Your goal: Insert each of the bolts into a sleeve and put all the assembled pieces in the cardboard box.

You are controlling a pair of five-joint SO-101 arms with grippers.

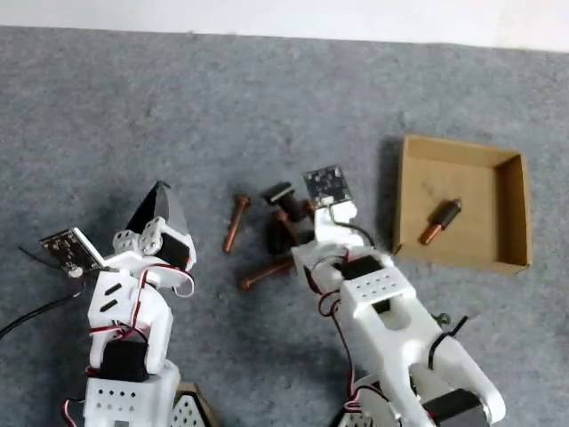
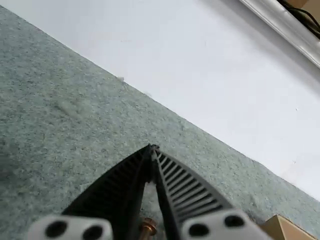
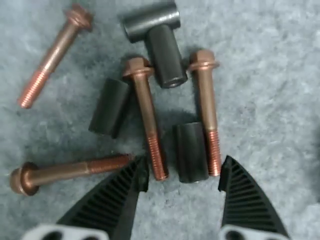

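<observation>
High view looks steeply down from overhead onto the grey felt-covered table (image 1: 133, 116). Left wrist view skims low across it toward a white wall (image 2: 200, 65). Right wrist view sits close over the copper-coloured metal bolts (image 3: 147, 120) and dark cylindrical sleeves (image 3: 190, 152), also seen mid-table from above.

ahead of the black ribbed right gripper (image 3: 183, 170): copper bolts (image 3: 146, 115), black sleeves (image 3: 190, 152), speckled grey mat (image 1: 267, 107); cardboard box (image 1: 512, 209) beside it seemingly plain tan.

Bolts (image 1: 236, 222) and sleeves (image 1: 277, 192) left of cardboard box (image 1: 471, 189)
</observation>
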